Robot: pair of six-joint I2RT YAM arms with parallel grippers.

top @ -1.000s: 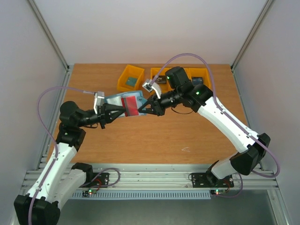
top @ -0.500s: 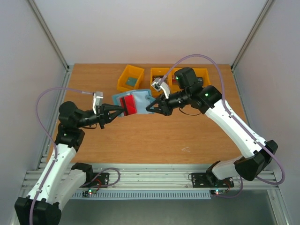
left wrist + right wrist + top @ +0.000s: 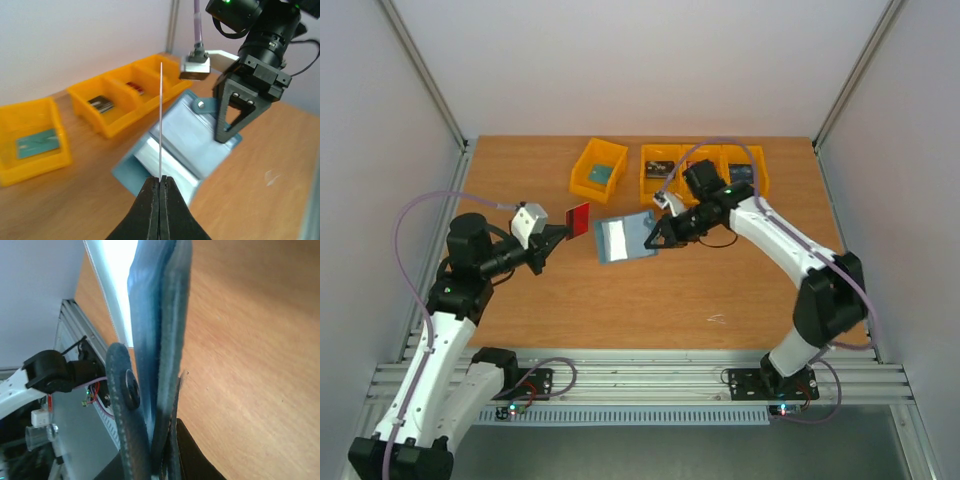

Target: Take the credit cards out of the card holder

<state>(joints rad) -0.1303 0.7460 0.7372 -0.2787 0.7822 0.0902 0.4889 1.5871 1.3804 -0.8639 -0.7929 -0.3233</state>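
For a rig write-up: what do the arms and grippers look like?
Left arm and right arm: white shells, black joints, a lilac cable each, green light on the right. Left gripper and right gripper: black, tapered fingers.

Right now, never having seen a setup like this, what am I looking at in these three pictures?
Two robot arms are bolted at the near edge of a wooden table. The wide picture looks down from above and behind them; the other two come from a camera on each wrist. The left gripper is shut on a red card, seen edge-on in its own camera. The right gripper pinches one edge of the blue card holder. Yellow bins at the far side hold small flat items.
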